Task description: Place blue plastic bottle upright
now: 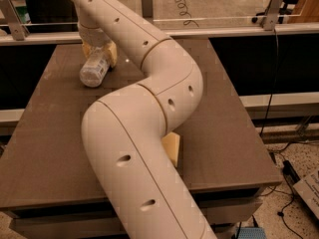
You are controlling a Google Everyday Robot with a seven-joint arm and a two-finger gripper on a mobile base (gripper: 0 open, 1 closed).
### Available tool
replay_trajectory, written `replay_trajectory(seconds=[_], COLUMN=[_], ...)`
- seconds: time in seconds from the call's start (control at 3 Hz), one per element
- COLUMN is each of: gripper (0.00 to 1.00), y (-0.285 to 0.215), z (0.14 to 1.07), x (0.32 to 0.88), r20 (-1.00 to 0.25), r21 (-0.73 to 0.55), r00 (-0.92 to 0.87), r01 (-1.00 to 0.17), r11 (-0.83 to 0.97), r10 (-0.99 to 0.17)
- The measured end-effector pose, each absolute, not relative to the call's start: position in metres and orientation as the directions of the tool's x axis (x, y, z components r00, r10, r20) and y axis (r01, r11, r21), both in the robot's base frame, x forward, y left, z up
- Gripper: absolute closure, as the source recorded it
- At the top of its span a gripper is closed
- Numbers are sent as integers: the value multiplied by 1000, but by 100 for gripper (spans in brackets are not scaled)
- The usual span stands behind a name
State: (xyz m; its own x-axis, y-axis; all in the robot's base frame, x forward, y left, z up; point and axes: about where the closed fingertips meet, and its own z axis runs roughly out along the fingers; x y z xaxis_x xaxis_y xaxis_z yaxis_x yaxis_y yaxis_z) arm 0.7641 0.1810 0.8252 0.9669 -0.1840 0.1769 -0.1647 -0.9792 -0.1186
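The blue plastic bottle [94, 70] is a clear ribbed bottle at the far left of the brown table [234, 133]. It lies tilted with its base end towards the camera, and its cap end is hidden between the fingers. My gripper [99, 52] comes down from the upper left. Its yellowish fingers [111, 54] stand on both sides of the bottle's far end and are closing on it. The large cream arm [149, 113] sweeps from the bottom centre up to the gripper and hides the middle of the table.
A yellow sponge [172, 148] lies near the table's front, partly hidden behind the arm. A metal rail with glass panels [224, 29] runs along the table's back edge. Cables lie on the floor [294, 178] at the right.
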Motion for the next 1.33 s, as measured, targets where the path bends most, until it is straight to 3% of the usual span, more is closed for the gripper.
replay_trajectory(seconds=[0.33,0.67,1.33], gripper=[87,100,100], y=[187,194,189], z=[833,852,915], x=[761,757,747], r20=[179,187,259], r21=[-118,-146,-243], r00=[966,964,946], r01=[-168,-164,-130], r11=[-979,-976,-961], r10=[-187,-190,-193])
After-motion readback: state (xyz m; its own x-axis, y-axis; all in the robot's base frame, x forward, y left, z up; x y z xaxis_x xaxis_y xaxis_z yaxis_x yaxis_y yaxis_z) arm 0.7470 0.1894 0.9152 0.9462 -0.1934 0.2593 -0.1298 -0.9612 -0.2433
